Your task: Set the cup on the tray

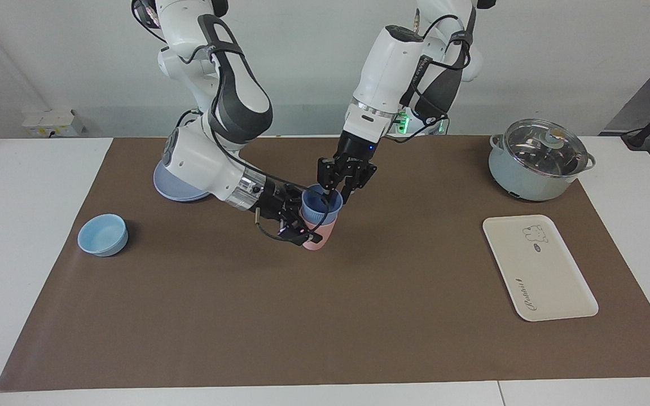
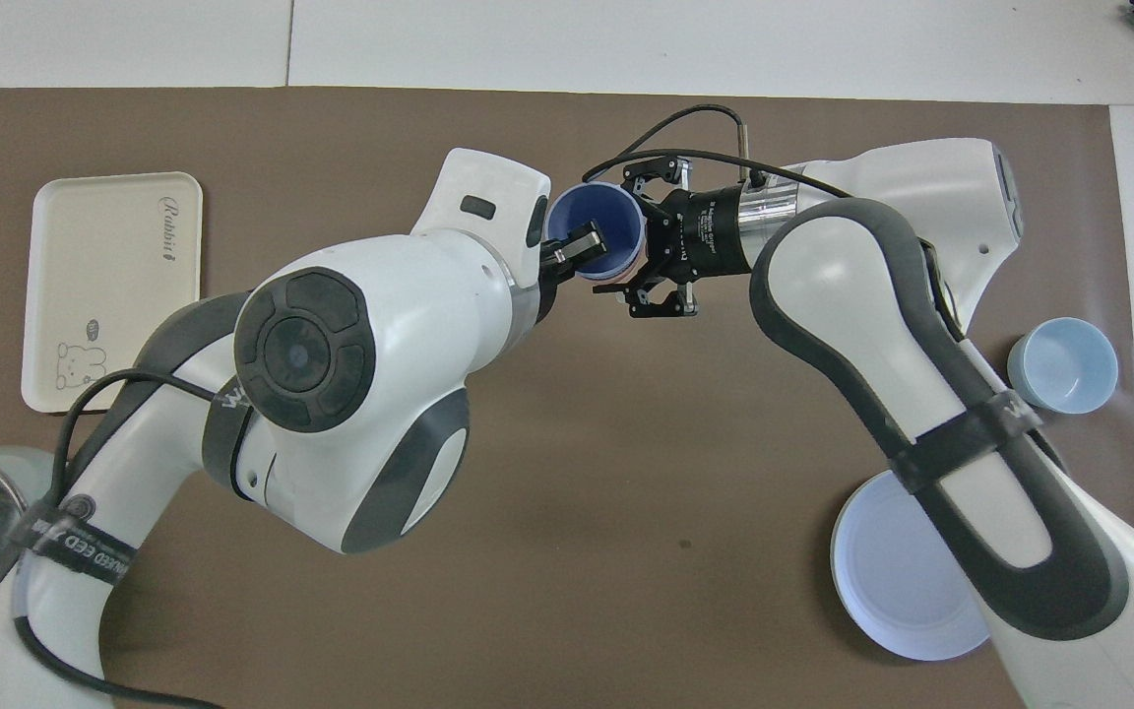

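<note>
1. The blue cup point(image 1: 321, 206) sits nested in a pink cup point(image 1: 317, 237), mid-worktop.
2. The left gripper point(image 1: 332, 195) is closing on the blue cup's rim, one finger inside.
3. The right gripper point(image 1: 300, 228) clamps the pink cup.
4. The tray point(image 1: 538, 266) lies well apart, toward the left arm's end.

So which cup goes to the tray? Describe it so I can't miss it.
Middle of the brown mat, where both arms meet. There a pink cup is held in the air with the periwinkle-blue cup nested in it. Take the blue upper one, not the light-blue bowl.
</note>
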Controlling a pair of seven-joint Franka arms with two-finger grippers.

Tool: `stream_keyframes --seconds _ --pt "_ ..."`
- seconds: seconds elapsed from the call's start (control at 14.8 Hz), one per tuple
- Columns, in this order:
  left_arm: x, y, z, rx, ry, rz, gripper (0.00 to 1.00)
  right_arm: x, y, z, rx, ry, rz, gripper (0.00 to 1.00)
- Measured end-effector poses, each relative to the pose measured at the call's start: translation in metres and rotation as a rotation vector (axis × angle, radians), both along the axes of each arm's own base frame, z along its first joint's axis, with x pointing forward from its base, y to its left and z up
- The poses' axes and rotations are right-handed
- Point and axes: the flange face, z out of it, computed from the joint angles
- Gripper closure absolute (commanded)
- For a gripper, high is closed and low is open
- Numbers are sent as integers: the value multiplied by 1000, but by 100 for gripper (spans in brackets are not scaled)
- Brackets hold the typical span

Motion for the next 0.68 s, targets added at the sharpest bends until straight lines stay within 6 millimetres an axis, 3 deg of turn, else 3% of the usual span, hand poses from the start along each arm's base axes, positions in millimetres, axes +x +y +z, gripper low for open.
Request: stream_keyframes --seconds 0.41,0.54,0.68 --pt "2 4 23 5 17 15 100 1 -3 1 -2 -1 -4 100" --pt "-2 10 49 17 35 12 100 2 -8 0 -2 4 -8 100" --pt "-7 31 82 32 55 27 100 5 -20 -1 -1 10 -20 100"
